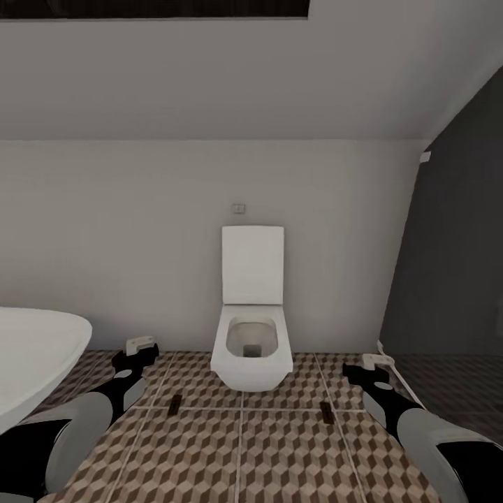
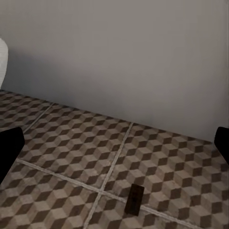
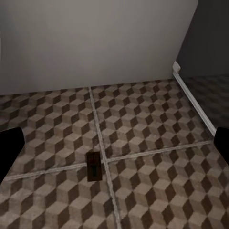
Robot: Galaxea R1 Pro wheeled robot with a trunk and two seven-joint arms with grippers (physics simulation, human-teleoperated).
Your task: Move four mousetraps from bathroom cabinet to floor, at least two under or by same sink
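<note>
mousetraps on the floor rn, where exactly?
In the head view, two mousetraps lie on the bathroom floor, flanking the toilet: one at its left, ahead of the left claw, and one at its right.

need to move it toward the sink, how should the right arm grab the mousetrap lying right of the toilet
Come straight down on the mousetrap with the right gripper, jaws closing across its narrow width at mid-length. It lies flat on the tiled floor, so only its thin long edges offer purchase.

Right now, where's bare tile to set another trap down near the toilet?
Two mousetraps lie on the bathroom floor: the left mousetrap and the right mousetrap, one on each side of the toilet. Free: the tiles between them in front of the bowl, and the strip between the right one and the dark wall. Tighter on the left by the bathtub.
</note>
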